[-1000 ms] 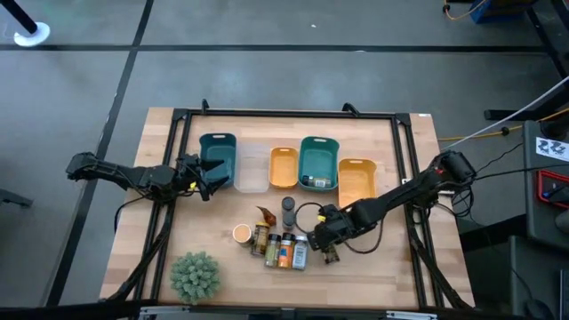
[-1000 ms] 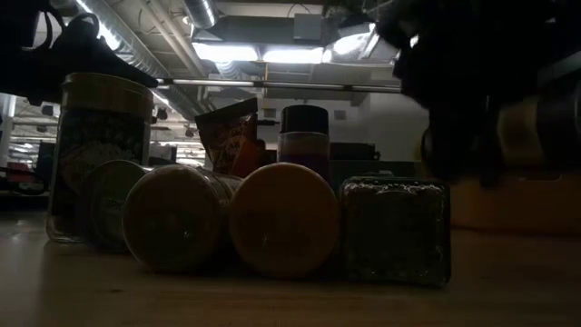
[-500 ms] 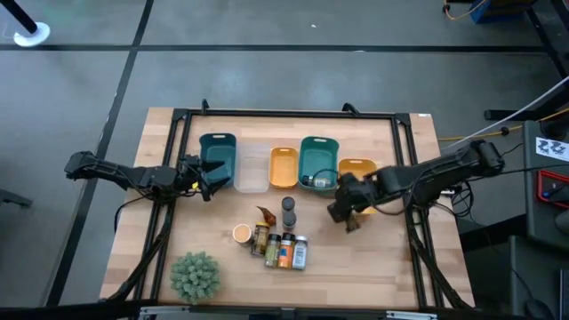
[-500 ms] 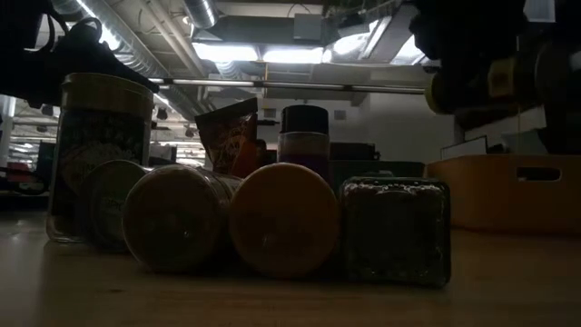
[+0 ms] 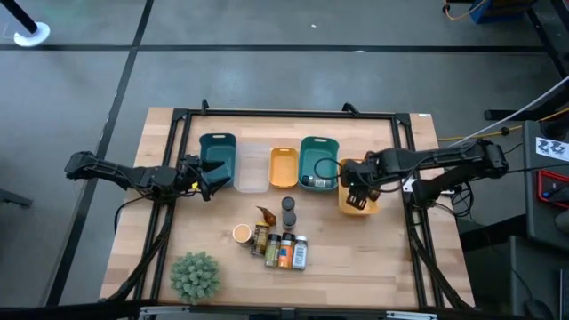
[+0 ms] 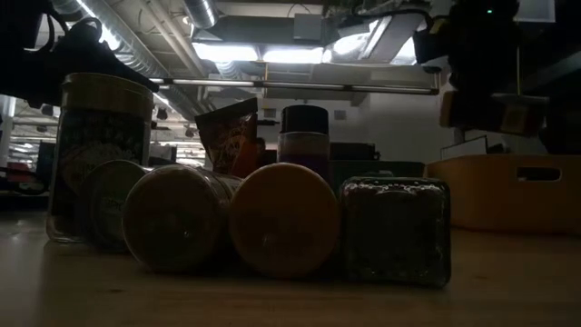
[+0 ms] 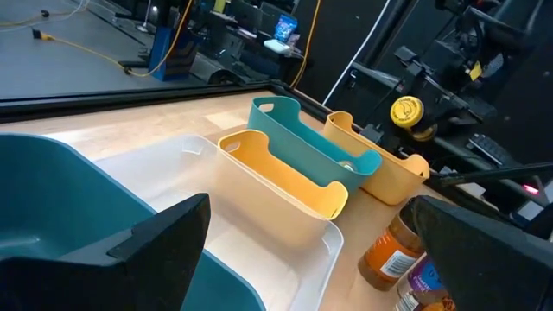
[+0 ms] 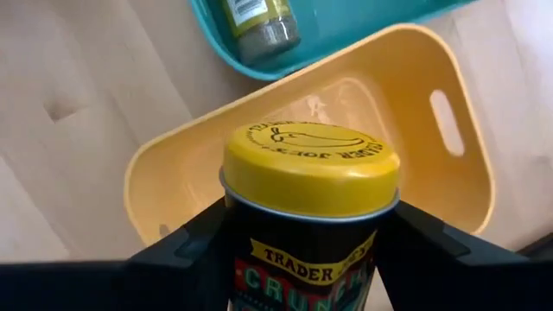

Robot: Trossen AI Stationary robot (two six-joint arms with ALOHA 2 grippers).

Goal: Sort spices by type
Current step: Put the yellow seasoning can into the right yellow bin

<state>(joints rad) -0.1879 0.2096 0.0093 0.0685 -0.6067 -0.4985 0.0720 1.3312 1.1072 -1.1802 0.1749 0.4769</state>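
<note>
Yellow-lidded round spice tin w/ dark printed label (image 8: 309, 216) is the item in hand: judged rigid metal, light-to-moderate, smooth sides so prob. slippery; best hold is across the body below the lid rim, as it's taken now. High view: right gripper (image 5: 358, 191) sits over the rightmost yellow-orange plastic tray (image 5: 357, 166) at the table's right, arm reaching in from the right edge; left gripper (image 5: 206, 178) waits beside the dark teal tray (image 5: 218, 147) at left. Remaining cluster of small spice jars (image 5: 277, 246) lies mid-table, near the front. Low view: tin hangs up high, well above the tray, apart from the jar cluster in the foreground. Left wrist view: left fingers spread wide, nothing between them, at the dark teal tray; yellow lid visible far off beyond the trays. Right wrist view: dark fingers (image 8: 186, 246) pressed on both sides of the tin, closed round it, tin sideways, tray interior directly below; a green-labelled jar (image 8: 257, 19) lies in the neighbouring teal tray (image 8: 346, 34).
</note>
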